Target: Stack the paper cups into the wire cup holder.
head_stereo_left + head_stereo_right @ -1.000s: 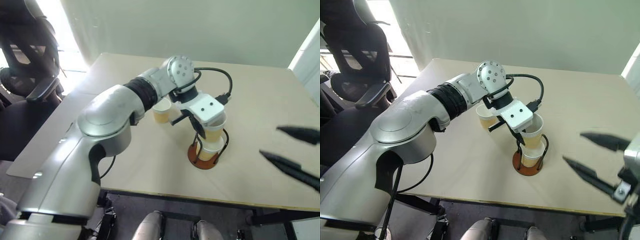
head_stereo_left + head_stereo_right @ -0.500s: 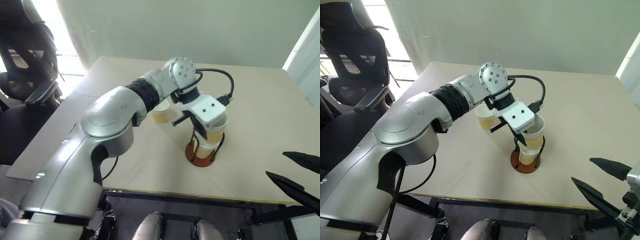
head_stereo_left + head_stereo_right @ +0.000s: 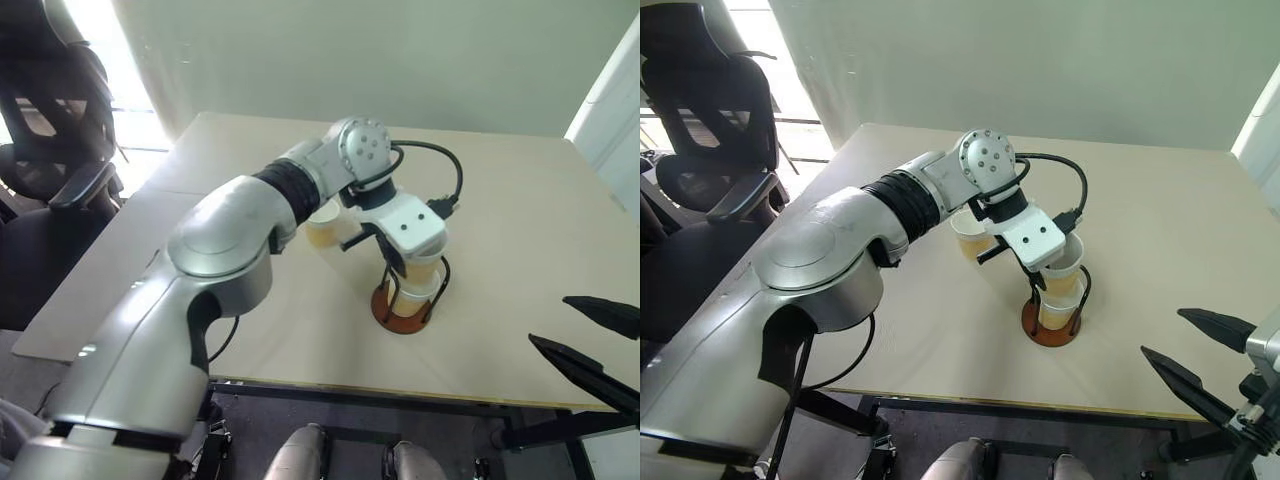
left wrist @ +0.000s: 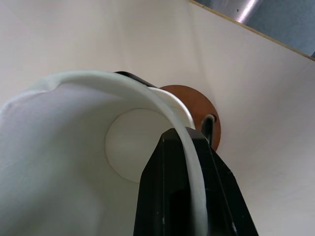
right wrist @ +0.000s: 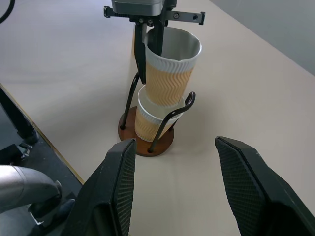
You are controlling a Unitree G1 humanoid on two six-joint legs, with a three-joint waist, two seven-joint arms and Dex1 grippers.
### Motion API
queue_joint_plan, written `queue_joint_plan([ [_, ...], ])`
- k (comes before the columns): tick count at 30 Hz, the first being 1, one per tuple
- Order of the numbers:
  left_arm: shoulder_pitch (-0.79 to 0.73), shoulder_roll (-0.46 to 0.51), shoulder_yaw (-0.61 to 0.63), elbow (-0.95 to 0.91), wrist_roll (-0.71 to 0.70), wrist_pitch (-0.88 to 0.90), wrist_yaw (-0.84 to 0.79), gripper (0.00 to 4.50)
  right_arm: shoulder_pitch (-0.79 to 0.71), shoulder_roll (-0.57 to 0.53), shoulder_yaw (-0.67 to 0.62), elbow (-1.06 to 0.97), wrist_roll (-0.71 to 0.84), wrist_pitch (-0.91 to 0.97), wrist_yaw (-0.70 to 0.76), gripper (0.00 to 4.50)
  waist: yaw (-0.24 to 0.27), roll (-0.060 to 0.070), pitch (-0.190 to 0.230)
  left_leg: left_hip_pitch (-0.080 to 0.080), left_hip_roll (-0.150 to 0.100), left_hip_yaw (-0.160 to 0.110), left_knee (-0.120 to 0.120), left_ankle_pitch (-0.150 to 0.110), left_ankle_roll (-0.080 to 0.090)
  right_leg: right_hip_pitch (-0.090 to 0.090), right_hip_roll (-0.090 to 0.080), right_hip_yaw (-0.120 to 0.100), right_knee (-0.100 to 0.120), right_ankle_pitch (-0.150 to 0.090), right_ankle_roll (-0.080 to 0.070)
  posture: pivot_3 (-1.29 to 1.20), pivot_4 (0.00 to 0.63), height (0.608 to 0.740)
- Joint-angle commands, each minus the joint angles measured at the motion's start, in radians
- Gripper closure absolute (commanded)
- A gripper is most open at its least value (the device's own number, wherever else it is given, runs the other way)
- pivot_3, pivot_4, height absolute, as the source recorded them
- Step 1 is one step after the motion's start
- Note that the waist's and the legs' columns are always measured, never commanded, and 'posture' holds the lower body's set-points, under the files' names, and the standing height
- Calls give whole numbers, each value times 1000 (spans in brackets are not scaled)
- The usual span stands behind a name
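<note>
Left end effector (image 5: 150,37): clamped on rim of upper paper cup (image 5: 171,69), nested in lower cup (image 5: 147,123) in wire cup holder (image 5: 146,140). Third cup (image 3: 971,236) behind, on worktop (image 3: 1160,230). Right end effector (image 3: 1200,355): spread, empty.

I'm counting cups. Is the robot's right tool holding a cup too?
No. The right tool is open and holds nothing, hanging apart from the wire cup holder, while the left tool pinches the top cup.
</note>
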Motion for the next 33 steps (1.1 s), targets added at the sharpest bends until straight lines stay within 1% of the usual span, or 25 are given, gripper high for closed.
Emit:
queue_joint_plan([
  [1,-4,-7,42,15,10,-13,-36,4479,-9,-9,4,7,2,-15,-26,1917,0,0,0,0,0,0,0,0,0,0,0,0,0,0,0,0,150,740],
  [8,-8,-3,39,13,20,-1,-36,4479,-9,-8,5,7,2,-16,-31,1917,0,0,0,0,0,0,0,-1,0,0,0,0,0,0,4,0,150,740],
  [11,-8,-11,53,19,20,13,-36,3898,-11,-8,12,7,2,-13,-39,1917,0,0,0,0,0,0,0,-1,0,0,0,0,0,0,4,0,150,740],
  [16,-4,-18,75,30,37,19,-36,2084,-17,-15,28,7,2,-19,-56,1917,0,0,0,0,0,0,0,-1,1,0,0,0,-1,0,3,0,150,740],
  [20,-9,-37,159,62,60,23,-36,687,-21,-16,35,7,2,-17,-65,1917,0,0,0,0,0,0,0,-2,1,0,0,0,0,0,4,0,150,740],
  [23,-17,-48,239,85,83,40,-36,687,-29,-15,45,7,2,-12,-72,1917,0,0,0,0,0,0,0,-2,1,0,0,1,-1,-1,5,0,150,740],
  [25,-30,-35,298,99,98,56,-36,687,-45,-18,67,7,-5,-10,-79,1917,0,0,0,0,0,0,0,-2,1,0,0,1,-1,-2,6,0,150,740],
  [28,-41,-10,376,122,132,72,-36,687,-68,-20,114,7,-47,-10,-69,1917,-1,0,0,-1,0,0,0,-2,1,-1,0,1,-2,-3,7,0,150,740],
  [29,-44,2,405,128,143,79,-36,687,-76,-22,134,7,-68,-16,-62,1917,-1,0,0,-1,0,0,0,-2,1,-1,0,1,-2,-5,11,0,150,740],
  [33,-52,65,507,134,162,137,-36,687,-99,-23,209,7,-159,-39,-16,1917,-2,1,0,-1,0,0,0,-2,1,-2,1,1,-2,-6,14,0,150,740],
])
